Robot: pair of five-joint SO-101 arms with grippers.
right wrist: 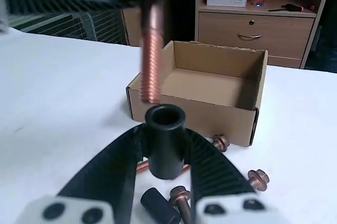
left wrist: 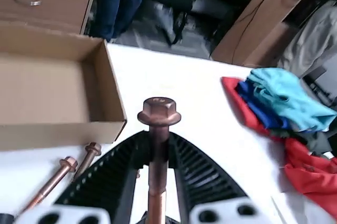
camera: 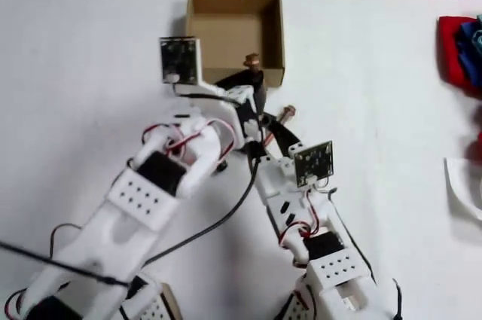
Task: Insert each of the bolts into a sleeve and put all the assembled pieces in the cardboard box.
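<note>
Since the bolt (left wrist: 159, 116) must drop in straight, my left gripper (left wrist: 158, 142) clamps its shank, head up, threads hanging just above the sleeve (right wrist: 165, 124). My right gripper (right wrist: 165, 147) pinches that sleeve upright, bore open. The cardboard box (right wrist: 200, 113) sits just behind, with spare bolts (right wrist: 258, 177) and a spare sleeve (right wrist: 158, 208) in front of it.

Four bolts can be counted for certain. One bolt (left wrist: 159, 112) is clamped upright in the left gripper (left wrist: 157, 150). Three lie on the table (right wrist: 52, 87) near the right gripper (right wrist: 165, 147): a first loose bolt (right wrist: 220, 142), a second loose bolt (right wrist: 258, 177) and a third loose bolt (right wrist: 179, 196). A threaded shank (right wrist: 142, 167) behind that gripper may be a fifth; I cannot tell.

There are two sleeves: one sleeve (right wrist: 165, 129) held in the right gripper and a spare sleeve (right wrist: 158, 206) lying just beside it.

One cardboard box (right wrist: 195, 113) stands beyond both grippers, and one heap of cloths (left wrist: 284, 113) lies off to the right gripper's side.
</note>
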